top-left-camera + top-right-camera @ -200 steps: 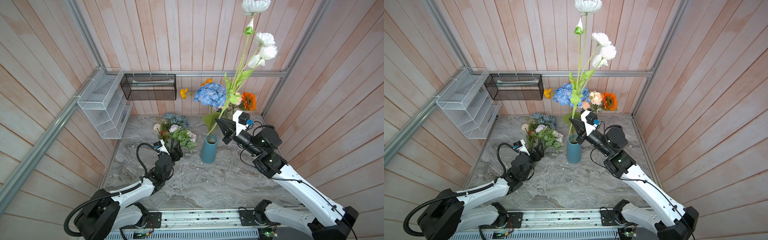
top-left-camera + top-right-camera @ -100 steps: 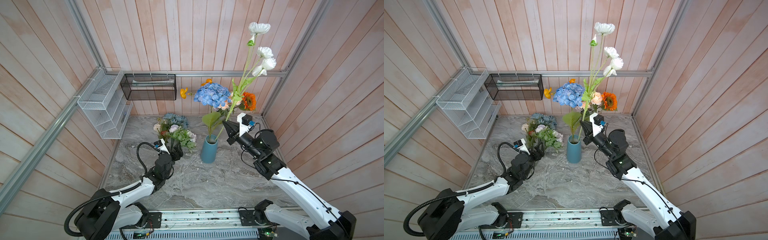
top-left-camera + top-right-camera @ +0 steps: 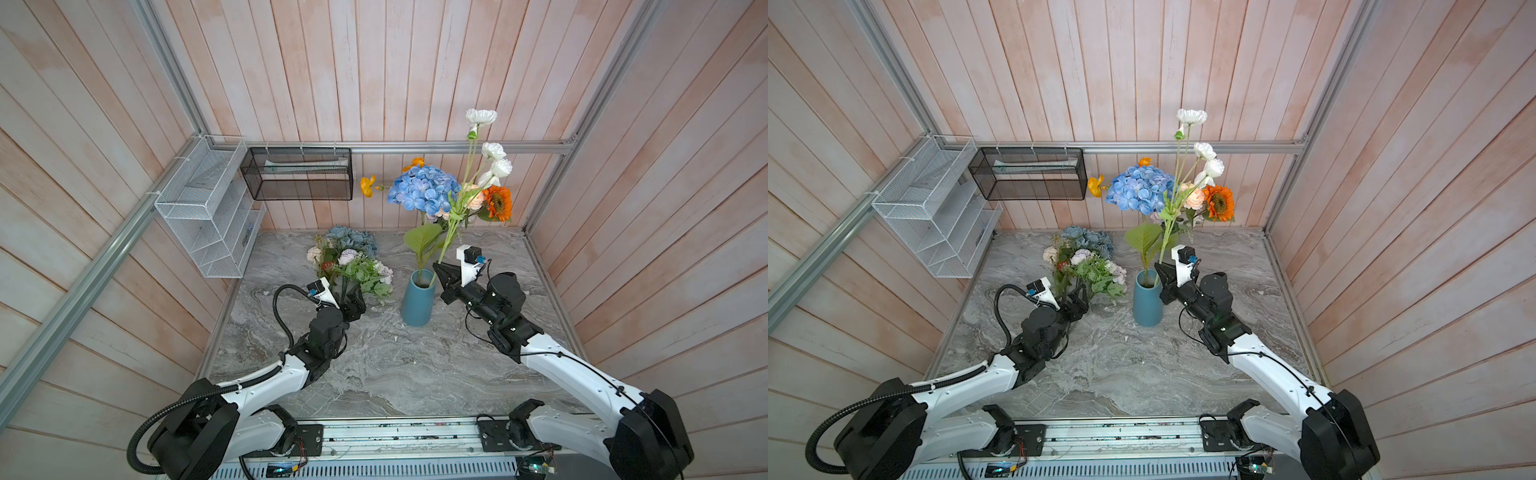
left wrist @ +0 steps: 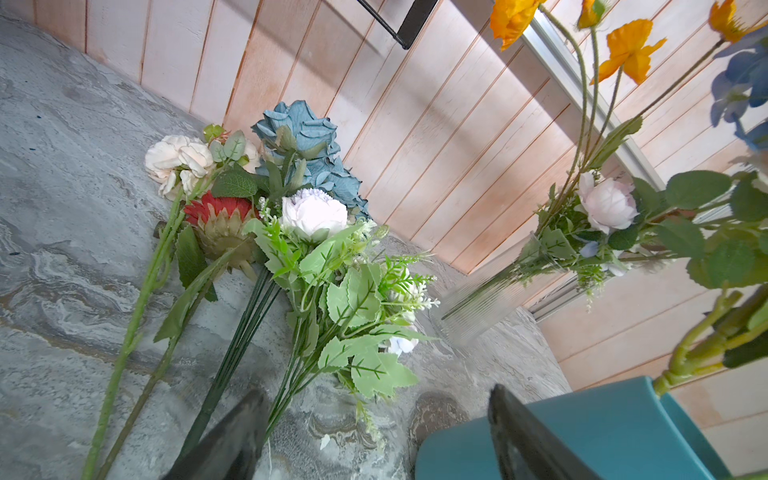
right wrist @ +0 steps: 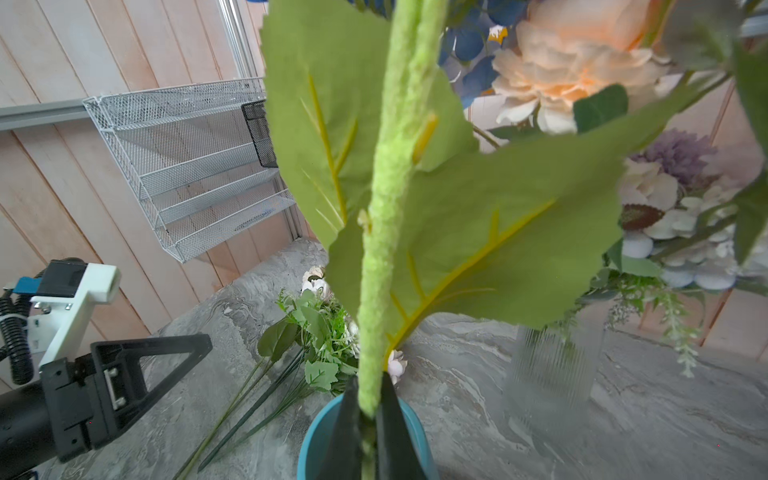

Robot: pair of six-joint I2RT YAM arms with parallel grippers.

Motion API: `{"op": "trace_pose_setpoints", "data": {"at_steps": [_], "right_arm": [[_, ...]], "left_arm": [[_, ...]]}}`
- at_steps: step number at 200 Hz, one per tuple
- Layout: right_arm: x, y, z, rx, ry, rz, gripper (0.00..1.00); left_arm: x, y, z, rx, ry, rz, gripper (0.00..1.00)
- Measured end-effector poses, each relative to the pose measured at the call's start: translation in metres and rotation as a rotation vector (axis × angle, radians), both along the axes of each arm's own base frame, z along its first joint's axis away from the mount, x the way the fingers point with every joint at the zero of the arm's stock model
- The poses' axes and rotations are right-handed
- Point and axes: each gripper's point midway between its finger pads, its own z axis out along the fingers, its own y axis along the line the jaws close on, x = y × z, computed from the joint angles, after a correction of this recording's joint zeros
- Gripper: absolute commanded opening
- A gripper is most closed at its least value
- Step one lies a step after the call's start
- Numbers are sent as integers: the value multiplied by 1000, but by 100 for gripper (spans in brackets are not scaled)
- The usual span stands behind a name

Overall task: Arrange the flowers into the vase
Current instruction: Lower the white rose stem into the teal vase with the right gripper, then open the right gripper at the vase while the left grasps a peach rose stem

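While the right gripper pinches the green stem of a tall white-flowered spray just above the mouth of the blue vase, the left gripper, jaws spread wide, hangs at the stem ends of the loose flowers lying on the marble tabletop beside the vase.

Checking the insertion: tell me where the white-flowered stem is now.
The white-flowered stem stands near the middle of both top views, pinched in the fingers of the right gripper, its foot inside the blue vase, beside the blue hydrangea.
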Motion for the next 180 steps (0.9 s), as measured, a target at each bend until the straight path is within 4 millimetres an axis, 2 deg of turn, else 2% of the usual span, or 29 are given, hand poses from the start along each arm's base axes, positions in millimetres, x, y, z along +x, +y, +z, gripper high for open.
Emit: {"op": "trace_pose_setpoints", "data": {"at_steps": [31, 68, 98, 114, 134, 158, 180], "right_arm": [[6, 1, -16, 1, 43, -16, 0], [9, 1, -25, 2, 72, -24, 3], [9, 1, -32, 2, 96, -26, 23], [9, 0, -34, 0, 103, -28, 28], [8, -1, -38, -9, 121, -31, 33], [5, -3, -40, -22, 140, -36, 40], [1, -7, -38, -35, 152, -41, 48]], "left_arm": [[0, 0, -1, -1, 5, 1, 85], [-1, 1, -1, -3, 7, 3, 85], [-1, 2, -1, 0, 9, 4, 85], [-1, 5, 0, 5, 9, 13, 85], [2, 20, 8, 3, -5, 47, 84], [7, 52, 25, -17, -47, 109, 82], [12, 77, 28, -5, -48, 146, 82]]}}
